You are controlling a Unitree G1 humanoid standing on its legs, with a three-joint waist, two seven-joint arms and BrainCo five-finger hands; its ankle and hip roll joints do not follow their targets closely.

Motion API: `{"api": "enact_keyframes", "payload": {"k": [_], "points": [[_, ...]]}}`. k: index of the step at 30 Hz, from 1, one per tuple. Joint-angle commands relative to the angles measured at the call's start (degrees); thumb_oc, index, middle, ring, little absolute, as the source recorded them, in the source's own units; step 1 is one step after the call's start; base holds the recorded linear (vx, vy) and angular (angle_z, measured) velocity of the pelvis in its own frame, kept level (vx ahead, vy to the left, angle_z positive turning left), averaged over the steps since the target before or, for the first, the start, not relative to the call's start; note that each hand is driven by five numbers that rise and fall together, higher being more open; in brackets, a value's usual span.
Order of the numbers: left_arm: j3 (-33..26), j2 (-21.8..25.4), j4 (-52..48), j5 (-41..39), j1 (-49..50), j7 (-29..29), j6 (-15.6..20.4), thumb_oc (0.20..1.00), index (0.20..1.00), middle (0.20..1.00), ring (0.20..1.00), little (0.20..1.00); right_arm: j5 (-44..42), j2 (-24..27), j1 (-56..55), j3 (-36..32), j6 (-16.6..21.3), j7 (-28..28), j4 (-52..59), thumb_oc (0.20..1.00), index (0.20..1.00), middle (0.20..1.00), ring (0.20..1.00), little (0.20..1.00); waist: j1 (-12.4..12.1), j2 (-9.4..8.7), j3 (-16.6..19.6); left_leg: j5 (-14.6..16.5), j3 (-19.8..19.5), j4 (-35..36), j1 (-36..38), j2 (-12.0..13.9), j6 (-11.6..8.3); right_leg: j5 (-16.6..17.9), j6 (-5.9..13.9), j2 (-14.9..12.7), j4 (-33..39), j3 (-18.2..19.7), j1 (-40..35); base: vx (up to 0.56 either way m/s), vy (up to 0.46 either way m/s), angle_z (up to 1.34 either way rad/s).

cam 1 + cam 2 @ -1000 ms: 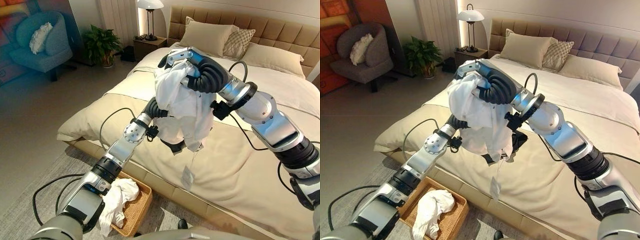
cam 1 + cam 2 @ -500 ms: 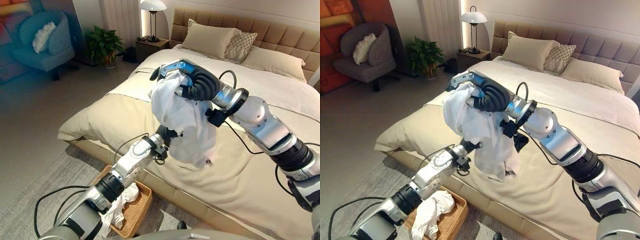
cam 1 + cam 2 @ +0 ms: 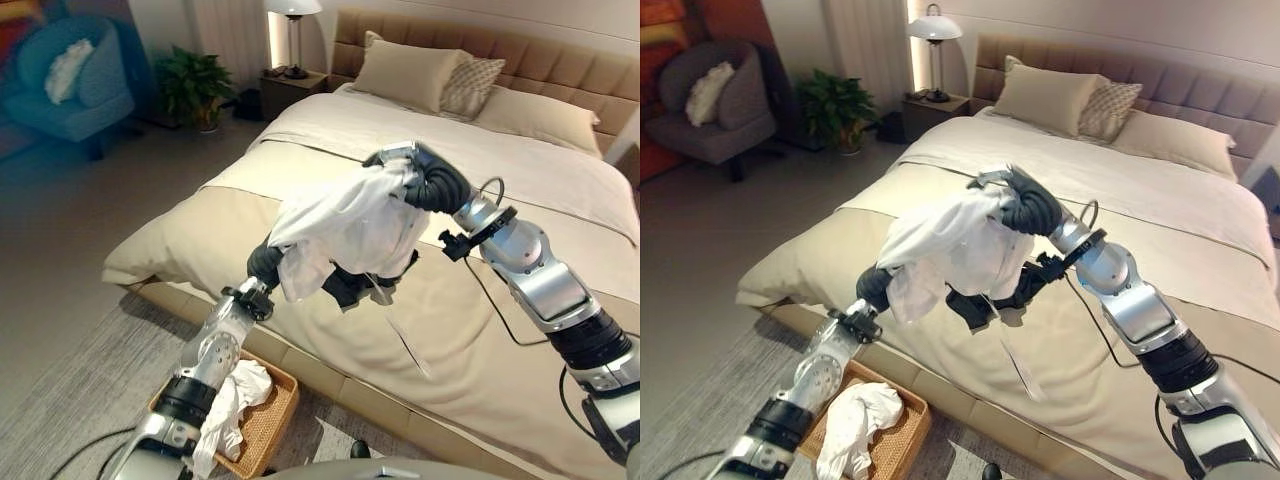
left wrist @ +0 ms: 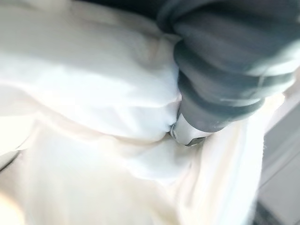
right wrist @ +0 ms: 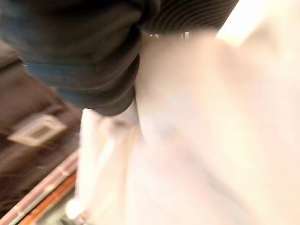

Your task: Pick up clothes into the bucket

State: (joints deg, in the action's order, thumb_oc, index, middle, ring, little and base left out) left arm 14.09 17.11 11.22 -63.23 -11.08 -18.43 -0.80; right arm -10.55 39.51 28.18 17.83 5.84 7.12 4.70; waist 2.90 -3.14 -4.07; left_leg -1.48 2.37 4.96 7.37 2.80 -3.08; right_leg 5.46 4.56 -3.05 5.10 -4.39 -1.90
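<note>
One crumpled white cloth already lies in the woven brown wicker basket (image 3: 902, 432) on the floor, the white shirt (image 3: 345, 228) hangs above the beige bed (image 3: 470, 340), right hand (image 3: 425, 178) clutching its top, left hand (image 3: 264, 264) under it, fingers hidden, can't tell grip.

The two eye views look down from the robot's head, side by side, facing across the bed (image 3: 480, 330) toward its headboard (image 3: 1200, 90) (both share the bed, lamp (image 3: 935, 30) and basket (image 3: 895, 440)). Each wrist view sits very close along its own hand, pressed against white cloth (image 4: 84, 93).
</note>
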Motion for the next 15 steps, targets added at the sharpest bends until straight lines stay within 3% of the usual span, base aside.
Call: {"api": "enact_keyframes", "payload": {"k": [1, 15], "points": [[-3.0, -1.9, -0.9, -4.4, -1.4, -0.5, 3.6, 0.2, 0.2, 0.2, 0.2, 0.2, 4.1, -2.7, 1.1, -7.7, 1.1, -3.3, -1.7, 1.0, 1.0, 1.0, 1.0, 1.0, -1.1, -2.6, -0.2, 4.0, -2.6, -4.7, -3.0, -3.0, 1.88, -2.9, 4.13, -5.1, -5.3, -2.6, -1.1, 0.0, 0.0, 0.0], [-14.0, -2.8, 2.5, -4.1, -1.5, 3.2, 8.9, 0.2, 0.2, 0.2, 0.2, 0.2, 8.5, -9.2, -7.3, -13.1, 0.3, -6.2, -12.7, 1.0, 1.0, 1.0, 1.0, 1.0, -2.9, -3.13, -3.9, 4.3, -4.0, -7.2, -6.9, -4.2, 2.15, -2.8, 4.17, -5.6, -6.1, -3.5, 1.2, -0.01, 0.011, 0.06]]}}
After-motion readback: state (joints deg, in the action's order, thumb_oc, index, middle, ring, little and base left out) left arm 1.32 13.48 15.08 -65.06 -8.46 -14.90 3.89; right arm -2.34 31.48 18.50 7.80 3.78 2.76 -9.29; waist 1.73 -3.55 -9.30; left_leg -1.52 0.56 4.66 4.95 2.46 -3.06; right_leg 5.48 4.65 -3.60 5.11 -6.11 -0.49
